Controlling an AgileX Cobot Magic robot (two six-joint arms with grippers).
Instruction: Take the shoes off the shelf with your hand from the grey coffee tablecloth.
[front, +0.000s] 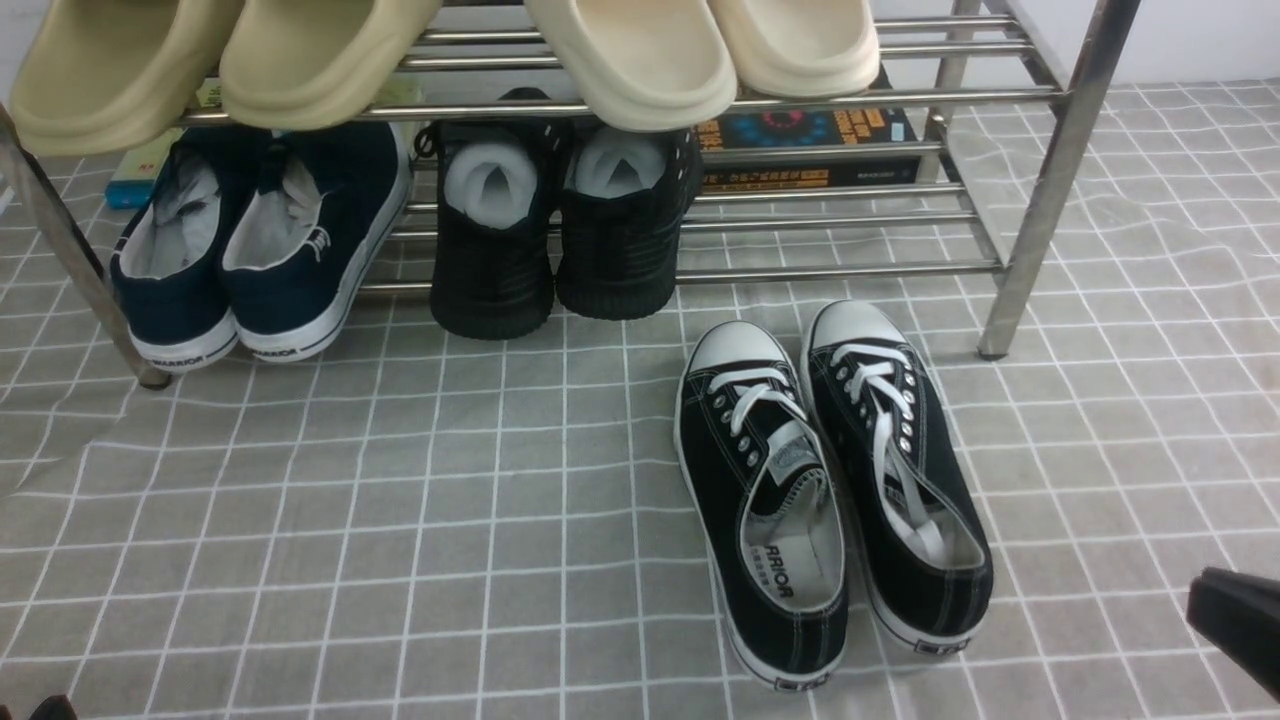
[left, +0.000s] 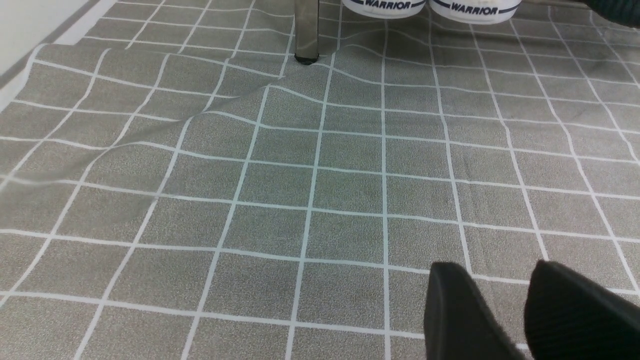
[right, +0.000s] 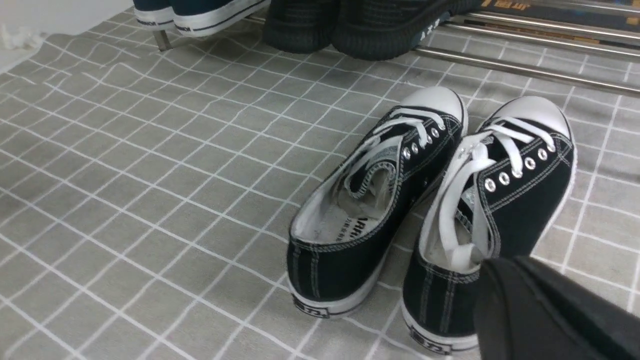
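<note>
The right hand (front: 1236, 628) is seen only as a black tip at the lower right edge of the front view, apart from the shoes; whether its fingers are apart or together cannot be told, as a single dark mass is all that shows in the right wrist view (right: 545, 312). The left hand (left: 520, 312) is recorded in the left wrist view with two black fingers spread apart, nothing between them, above bare cloth.

The shoes (front: 835, 485) are found side by side on the grey coffee tablecloth (front: 400, 560), right of centre in the front view, toe caps pointed toward the shelf (front: 1040, 190) and heels toward the lower edge. They are clear of the shelf, just in front of its lower tier, and touch or nearly touch each other along their inner sides.

On the lower tier, navy slip-on sneakers (front: 255, 250) are noted at the left and black knit shoes (front: 560, 230) stuffed with white paper at centre, with a book (front: 810, 140) lying behind at upper right. Beige slides (front: 430, 50) occupy the upper tier along the top edge of the frame. The cloth is creased near the shelf's left leg (left: 306, 30).
</note>
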